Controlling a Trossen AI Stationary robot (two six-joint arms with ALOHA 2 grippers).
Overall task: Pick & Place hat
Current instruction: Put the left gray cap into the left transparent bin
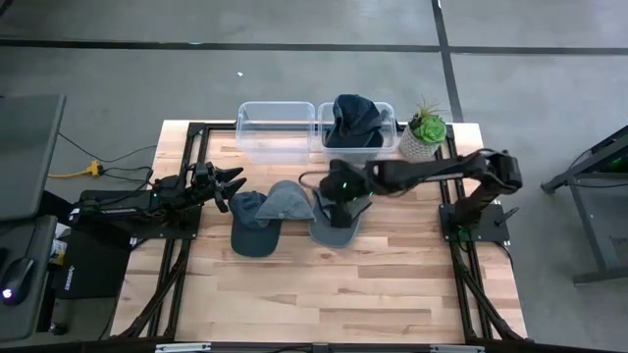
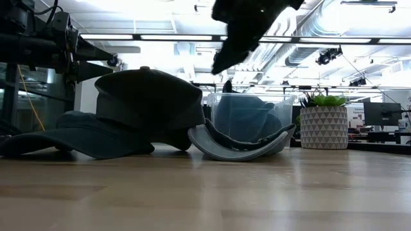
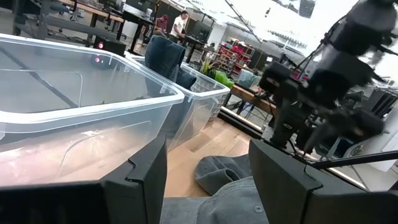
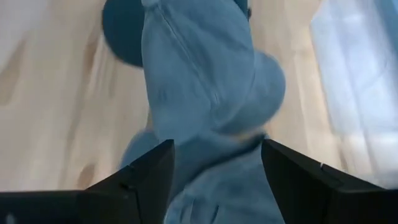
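**Hats on the surface as right arm reaches in**

A blue-grey hat [image 1: 337,227] lies upturned at frame centre in the high view, directly beneath the right gripper [image 1: 339,186]; the right wrist view shows those jaws spread wide above blue fabric [image 4: 205,93]. The low view reveals the hat's curved underside [image 2: 241,149]. The left gripper [image 1: 228,186], jaws spread, hovers beside a dark cap [image 1: 253,224], brim toward lower frame.
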